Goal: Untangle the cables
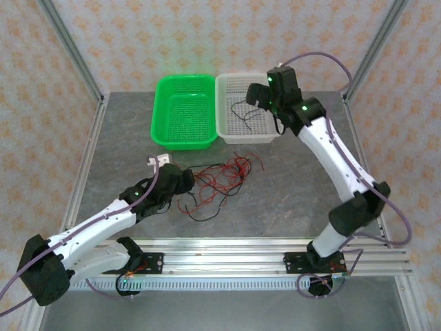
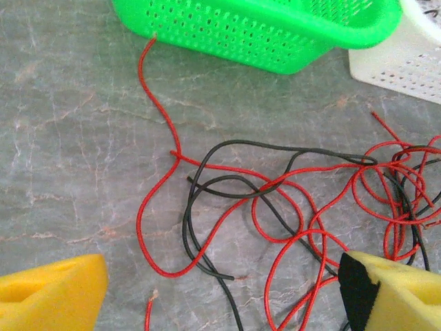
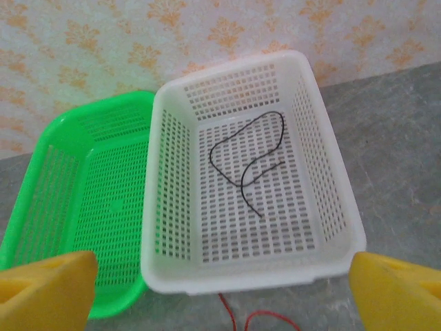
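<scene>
A tangle of thin red and black cables (image 1: 220, 181) lies on the grey table in front of the baskets. My left gripper (image 1: 182, 183) is at the tangle's left end, open; in the left wrist view its yellow fingers (image 2: 48, 293) straddle loops of red cable (image 2: 227, 167) and black cable (image 2: 262, 143) without touching them. One black cable (image 3: 242, 187) lies alone inside the white basket (image 3: 234, 279). My right gripper (image 1: 258, 96) hovers above that basket, open and holding nothing, its fingers (image 3: 396, 289) wide apart.
An empty green basket (image 1: 182, 77) stands against the left side of the white basket (image 1: 244, 138) at the back of the table. A small white part is mounted on my left wrist. A red cable end (image 3: 231, 314) reaches the white basket's near wall.
</scene>
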Available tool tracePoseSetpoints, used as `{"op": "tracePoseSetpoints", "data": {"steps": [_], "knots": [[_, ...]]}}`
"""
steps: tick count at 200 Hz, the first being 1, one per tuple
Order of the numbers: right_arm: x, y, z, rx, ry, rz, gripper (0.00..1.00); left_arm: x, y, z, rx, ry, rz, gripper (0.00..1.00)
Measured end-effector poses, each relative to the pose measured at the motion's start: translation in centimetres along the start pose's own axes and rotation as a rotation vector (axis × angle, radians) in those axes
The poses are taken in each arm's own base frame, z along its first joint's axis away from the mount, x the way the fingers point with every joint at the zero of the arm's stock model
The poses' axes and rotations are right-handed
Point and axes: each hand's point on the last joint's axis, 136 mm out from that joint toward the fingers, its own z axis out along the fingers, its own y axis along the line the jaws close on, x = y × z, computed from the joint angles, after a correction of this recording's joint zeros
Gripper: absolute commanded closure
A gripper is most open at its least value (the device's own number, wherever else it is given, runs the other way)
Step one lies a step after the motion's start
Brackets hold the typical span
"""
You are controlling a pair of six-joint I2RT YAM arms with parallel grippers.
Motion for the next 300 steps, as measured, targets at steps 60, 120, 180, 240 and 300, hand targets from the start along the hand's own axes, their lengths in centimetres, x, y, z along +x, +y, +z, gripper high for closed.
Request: {"op": "tracePoseSetpoints", "data": {"steps": [60,120,180,240,300], "knots": [[6.3,-2.0,-2.0,-0.030,0.070,-0.026,0.20,3.8,1.0,0.9,-0.044,0.168,-0.034,0.22],[11.2,-3.1,-0.7,-0.057,0.144,-0.021,0.26,6.0,2.6,1.6,-0.089,0.220,-0.112,0.30],[12.2,-2.9,-1.0,-0.098,0.153,0.009,0.31,5.1,4.4,4.5,-0.170,0.203,-0.193,0.40],[12.5,-2.9,-1.9,-0.114,0.143,0.038,0.35,3.1,5.6,6.3,-0.152,0.137,-0.277,0.49],[13.0,-2.6,-2.0,-0.121,0.154,0.053,0.38,4.2,6.0,8.3,-0.166,0.171,-0.240,0.53]]}}
